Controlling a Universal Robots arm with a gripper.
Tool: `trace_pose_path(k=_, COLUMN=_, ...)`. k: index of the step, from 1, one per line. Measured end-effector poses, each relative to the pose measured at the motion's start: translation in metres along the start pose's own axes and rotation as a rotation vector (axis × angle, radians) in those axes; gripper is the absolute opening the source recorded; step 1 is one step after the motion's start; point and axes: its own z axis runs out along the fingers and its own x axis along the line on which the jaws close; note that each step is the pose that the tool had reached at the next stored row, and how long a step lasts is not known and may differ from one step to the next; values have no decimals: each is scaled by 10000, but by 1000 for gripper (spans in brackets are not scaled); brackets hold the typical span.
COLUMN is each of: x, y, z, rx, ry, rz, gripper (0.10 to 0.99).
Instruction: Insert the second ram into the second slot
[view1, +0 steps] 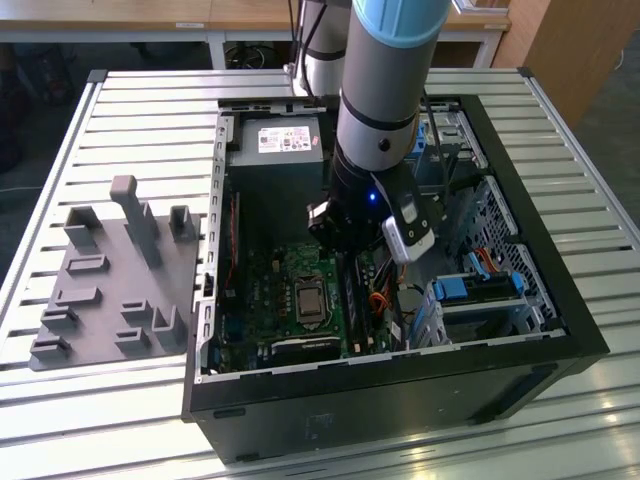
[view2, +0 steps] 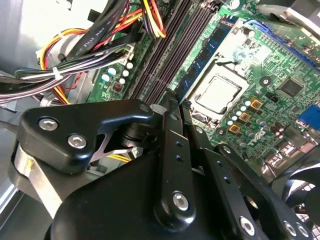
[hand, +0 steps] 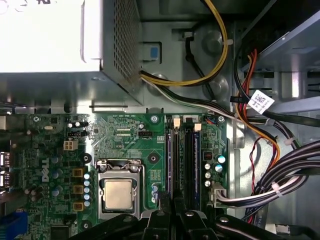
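The second ram (view2: 207, 47), a thin dark-blue stick with small chips, stands on edge along the slot nearest the processor socket; in the first wrist view the second ram (hand: 170, 160) shows as a narrow blue line. My gripper (view2: 167, 107) has its fingers drawn together on the stick's middle, and much of the stick shows beyond the fingers in the second wrist view. In the first wrist view the gripper (hand: 172, 207) lines up with that slot. In the exterior view the gripper (view1: 345, 240) is low inside the open computer case. Another blue stick (hand: 196, 160) sits in the outermost slot.
The processor socket (hand: 119, 192) lies beside the slots. Bundles of black, yellow and red cables (view2: 75, 55) run close on the other side. A power supply (view1: 285, 140) sits at the case's far end, and drive cages with light-blue tabs (view1: 465, 290) on the exterior view's right. A grey fixture (view1: 115, 270) lies outside the case.
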Motion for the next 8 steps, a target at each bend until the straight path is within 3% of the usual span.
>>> trace_pose_path(k=8, x=-11, y=-11, z=103, rx=7, ry=125, rz=-74, gripper=137)
